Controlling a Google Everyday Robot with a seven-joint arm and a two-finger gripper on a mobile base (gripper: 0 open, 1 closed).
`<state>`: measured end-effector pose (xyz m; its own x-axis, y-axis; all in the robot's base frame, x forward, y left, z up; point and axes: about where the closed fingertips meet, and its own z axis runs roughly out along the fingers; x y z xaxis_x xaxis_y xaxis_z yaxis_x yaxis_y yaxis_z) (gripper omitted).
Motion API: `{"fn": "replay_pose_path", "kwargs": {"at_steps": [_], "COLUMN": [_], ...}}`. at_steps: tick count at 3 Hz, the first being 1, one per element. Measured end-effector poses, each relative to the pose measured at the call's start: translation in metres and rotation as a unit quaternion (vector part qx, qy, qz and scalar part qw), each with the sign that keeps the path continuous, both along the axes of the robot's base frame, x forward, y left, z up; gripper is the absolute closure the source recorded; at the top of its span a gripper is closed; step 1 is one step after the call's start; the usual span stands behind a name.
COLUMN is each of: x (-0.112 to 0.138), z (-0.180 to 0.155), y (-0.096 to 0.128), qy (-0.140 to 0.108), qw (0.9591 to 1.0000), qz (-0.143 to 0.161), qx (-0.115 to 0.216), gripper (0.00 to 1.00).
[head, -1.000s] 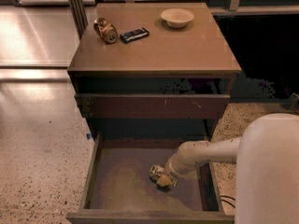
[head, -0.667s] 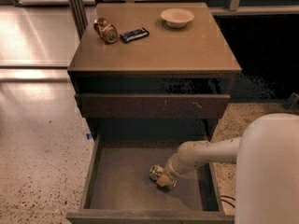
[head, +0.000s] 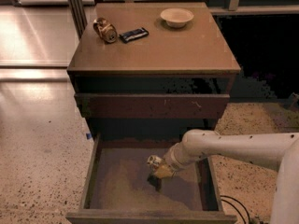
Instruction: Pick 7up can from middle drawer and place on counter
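The middle drawer [head: 117, 185] is pulled open at the bottom of the view, with low dark walls and a flat grey-brown floor. My white arm reaches into it from the right. My gripper [head: 161, 170] is inside the drawer, shut on the small pale 7up can [head: 153, 161], which it holds a little above the floor over a dark shadow. The counter [head: 159, 50], the cabinet's light-brown top, is above.
On the counter lie a brownish-gold can [head: 105, 30] on its side, a dark flat packet [head: 133, 34] and a pale bowl [head: 176, 17]. A closed dark drawer front [head: 152, 105] with pale scratches overhangs the open drawer. Speckled floor lies left and right.
The gripper and the can have shifted slightly up and to the left inside the drawer; a shadow now shows beneath the can.
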<state>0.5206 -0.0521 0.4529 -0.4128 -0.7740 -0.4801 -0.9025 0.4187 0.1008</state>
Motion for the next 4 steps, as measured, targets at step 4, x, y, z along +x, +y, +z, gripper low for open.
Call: {"fn": "replay_pose_path", "kwargs": {"at_steps": [4], "x": [0.003], "z": [0.256], "y": [0.045], "qy": [-0.051], "qw": [0.9904], "qz": [0.089], "qx": [0.093], "gripper": [1.00]}}
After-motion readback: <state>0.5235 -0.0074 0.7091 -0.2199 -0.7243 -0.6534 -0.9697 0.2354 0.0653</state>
